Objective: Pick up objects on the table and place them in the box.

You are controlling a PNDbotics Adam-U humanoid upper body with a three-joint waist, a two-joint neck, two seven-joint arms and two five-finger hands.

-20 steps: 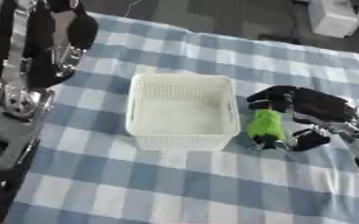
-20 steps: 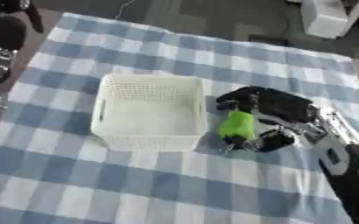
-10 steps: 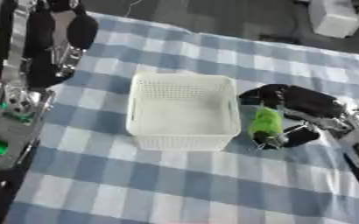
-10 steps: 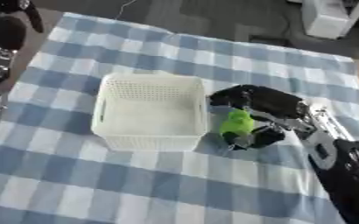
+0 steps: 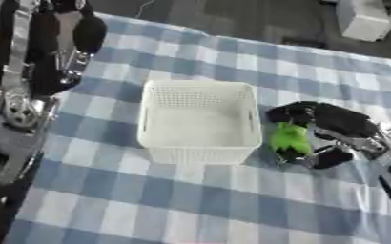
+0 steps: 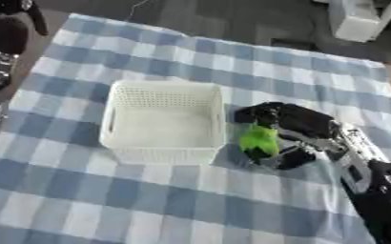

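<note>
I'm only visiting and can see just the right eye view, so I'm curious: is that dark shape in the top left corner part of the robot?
Observer: Yes. The left eye view shows it is the left arm, black and standing tall beside the white basket.
Operator: Where does it go from there?
Observer: Down the whole left side, through a round silver joint and a grey segment, past the basket's near edge. It is well away from the right hand, which is curled round the green object.
</note>
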